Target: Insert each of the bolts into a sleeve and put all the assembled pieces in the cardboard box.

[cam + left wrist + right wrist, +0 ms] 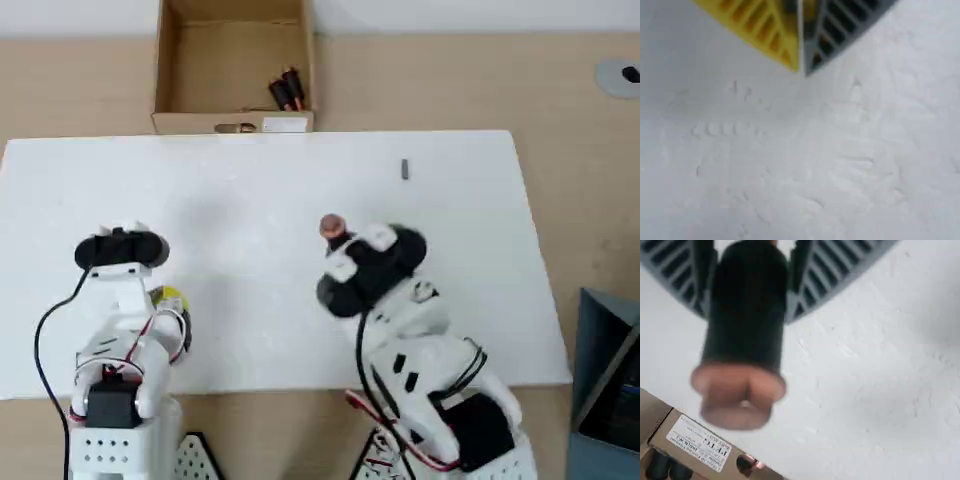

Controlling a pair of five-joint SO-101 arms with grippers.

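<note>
— Where was the piece?
— The black sleeve (745, 325) sat in my right claw (747, 305), with the ribbed grey fingers (840, 270) pressed on either side of it. The bolt's copper-coloured head (740, 397) stuck out of the free end, broad and rounded, and pointed towards the cardboard box (652, 422).

— And the arm?
— My right arm (420, 330) stretched forward from the near edge and leaned to the left over the middle of the white sheet (250, 300). From above, the copper head showed just beyond the black wrist. I could not tell whether the piece touched the sheet.

— Your other claw?
— My left claw (801, 67) was pinched together, yellow finger (760, 30) against the grey one, with its tips pointing down close over the sheet. My left arm (120, 300) was folded up near its base, at the sheet's near left side.

— What else lay around?
— One small dark piece (405, 170) lay alone on the far right part of the sheet, well apart from both claws. Beyond the far edge, the box stood open on the wooden table (80, 90). Two assembled pieces (286, 92), black with copper ends, lay inside by its right wall.
</note>
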